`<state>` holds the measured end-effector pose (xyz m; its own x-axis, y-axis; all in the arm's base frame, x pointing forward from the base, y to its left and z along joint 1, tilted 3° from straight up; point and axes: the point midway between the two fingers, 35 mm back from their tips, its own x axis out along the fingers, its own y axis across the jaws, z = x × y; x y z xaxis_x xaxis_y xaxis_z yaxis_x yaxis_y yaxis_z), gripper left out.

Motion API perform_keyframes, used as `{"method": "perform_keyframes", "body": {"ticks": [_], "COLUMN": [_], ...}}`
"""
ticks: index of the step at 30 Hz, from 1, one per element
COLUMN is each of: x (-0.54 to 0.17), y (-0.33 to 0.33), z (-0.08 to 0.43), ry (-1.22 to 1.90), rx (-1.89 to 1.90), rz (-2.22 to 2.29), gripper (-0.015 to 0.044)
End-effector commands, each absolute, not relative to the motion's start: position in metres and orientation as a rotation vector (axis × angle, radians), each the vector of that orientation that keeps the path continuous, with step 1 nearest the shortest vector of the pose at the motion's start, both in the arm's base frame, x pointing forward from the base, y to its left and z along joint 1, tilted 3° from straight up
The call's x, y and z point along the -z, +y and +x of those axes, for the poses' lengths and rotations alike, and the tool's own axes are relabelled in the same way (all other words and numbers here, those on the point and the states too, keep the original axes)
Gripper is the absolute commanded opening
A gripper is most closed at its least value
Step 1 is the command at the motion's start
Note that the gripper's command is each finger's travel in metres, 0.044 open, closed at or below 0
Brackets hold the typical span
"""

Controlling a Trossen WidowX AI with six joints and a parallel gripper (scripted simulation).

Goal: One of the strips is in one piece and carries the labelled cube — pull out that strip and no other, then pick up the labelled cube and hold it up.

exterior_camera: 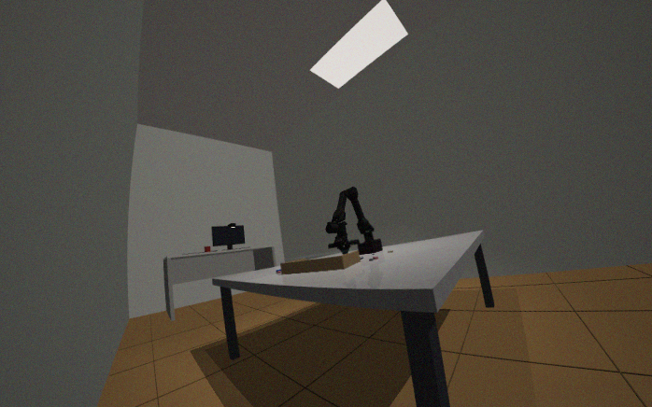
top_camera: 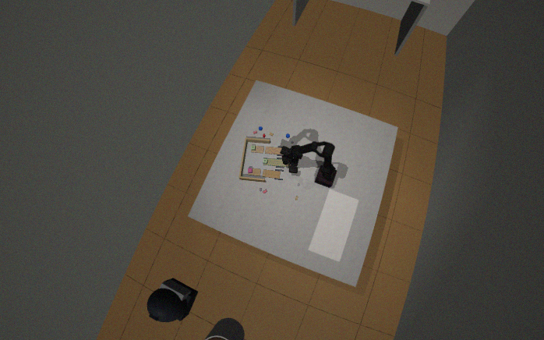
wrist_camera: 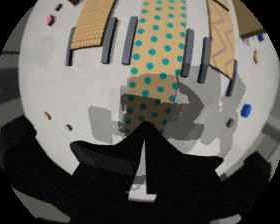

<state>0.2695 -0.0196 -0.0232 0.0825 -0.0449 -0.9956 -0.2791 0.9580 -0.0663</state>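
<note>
Top view, sides as they appeared there: I had the gripper (top_camera: pixel 290 163) (exterior_camera: pixel 345 251) (wrist_camera: pixel 145 124) low over the worktop (top_camera: pixel 223 202) (exterior_camera: pixel 419 262), nearer its left edge than its lower right corner. The base (top_camera: pixel 319 182) (exterior_camera: pixel 376 246) stood toward the right edge. The fingers were clenched, tips together over the near end of the dotted strip (top_camera: pixel 275 161) (wrist_camera: pixel 157 40); whether they pinched it or pressed on it, I could not tell. That strip was in one piece, running toward the left edge between dark rails (wrist_camera: pixel 129 40). The labelled cube (top_camera: pixel 265 161), green, sat at its far end, just inside the mouth of the wooden fence (top_camera: pixel 242 158) (exterior_camera: pixel 313 265); its label was too small to read. The fence stood near the left edge, its mouth facing the right edge. Toward the upper left corner I noted the zigzag strip (top_camera: pixel 273 150) (wrist_camera: pixel 222 40), split by a gap, with another green cube (top_camera: pixel 252 147) on its far piece. On the side toward the lower left corner, the grid strip (top_camera: pixel 271 174) (wrist_camera: pixel 93 25) also showed a gap, with a pink cube (top_camera: pixel 249 170) at its far piece.
</note>
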Motion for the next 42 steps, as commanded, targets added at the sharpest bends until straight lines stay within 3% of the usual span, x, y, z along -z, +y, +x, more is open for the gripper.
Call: {"method": "perform_keyframes", "body": {"ticks": [1, 42], "x": [0.028, 0.031], "y": [-0.022, -0.039], "z": [0.256, 0.198], "ry": [1.507, 1.512], "rx": [-0.184, -0.183], "rz": [-0.265, -0.266], "gripper": [0.0, 0.0]}}
